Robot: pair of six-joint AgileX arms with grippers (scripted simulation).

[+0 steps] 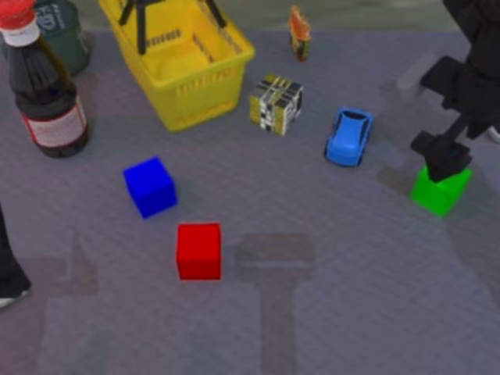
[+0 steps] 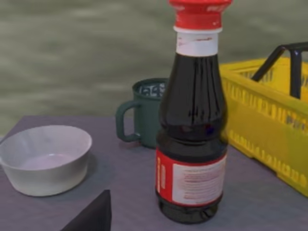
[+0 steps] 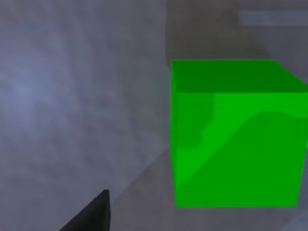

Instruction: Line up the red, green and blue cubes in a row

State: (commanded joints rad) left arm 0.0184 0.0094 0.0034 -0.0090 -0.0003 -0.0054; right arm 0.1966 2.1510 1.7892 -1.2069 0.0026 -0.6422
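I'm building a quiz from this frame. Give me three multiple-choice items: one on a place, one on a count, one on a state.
1. Where is the green cube?
A. in the yellow basket
B. top view's right, under the right gripper
C. beside the bottle

2. How many plain task cubes lie on the table?
A. two
B. three
C. four

3. The red cube and blue cube are:
A. stacked
B. touching
C. apart

Answers: B, the gripper sits over it; B, red, green, blue; C, bare table shows between them.

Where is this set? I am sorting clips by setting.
Probably a simulated tabletop test scene, not a real room: a grey table strewn with unrelated props, such as a yellow shopping basket, a dark sauce bottle and a blue toy car.
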